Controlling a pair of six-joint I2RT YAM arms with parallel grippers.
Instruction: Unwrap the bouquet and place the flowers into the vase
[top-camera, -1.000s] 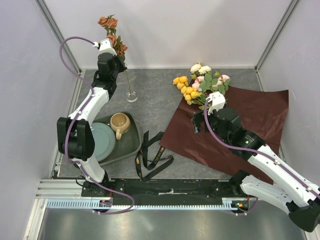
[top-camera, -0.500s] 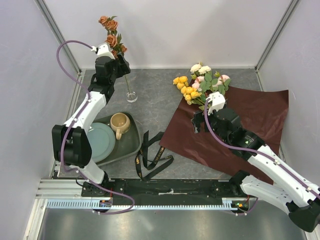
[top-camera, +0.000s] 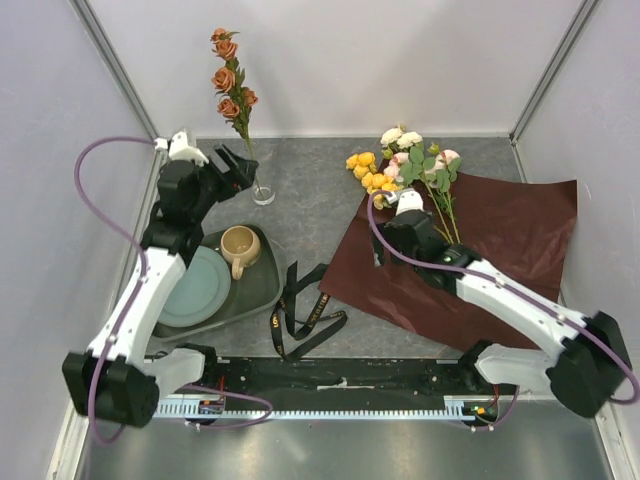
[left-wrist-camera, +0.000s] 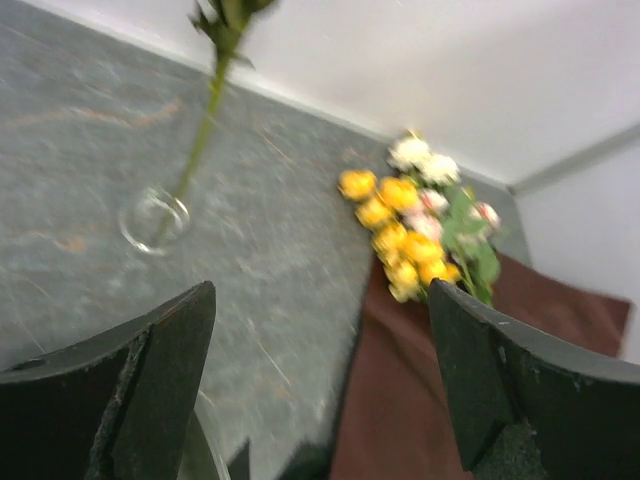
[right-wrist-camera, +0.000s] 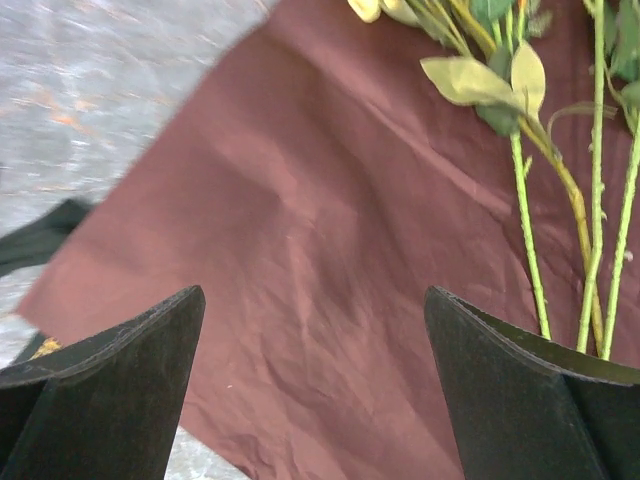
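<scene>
The top view shows one rust-orange rose spray (top-camera: 232, 80) standing in the clear glass vase (top-camera: 263, 192) at the table's (top-camera: 320, 215) far left. My blurred left wrist view catches only its stem and the vase rim. The left gripper (top-camera: 237, 166) hangs just left of the vase, jaws wide, holding nothing. The right gripper (top-camera: 381, 250), jaws likewise spread and empty, hovers over the maroon paper (top-camera: 480, 260). Its wrist view shows at least three green stems (right-wrist-camera: 528, 230) there. Yellow, pink and cream flowers (top-camera: 400, 165) lie at the paper's far edge. I cannot read the gold lettering on the black ribbon (top-camera: 305, 310). One tan mug (top-camera: 240, 248) and one plate (top-camera: 195, 285) sit on the tray (top-camera: 262, 290).
</scene>
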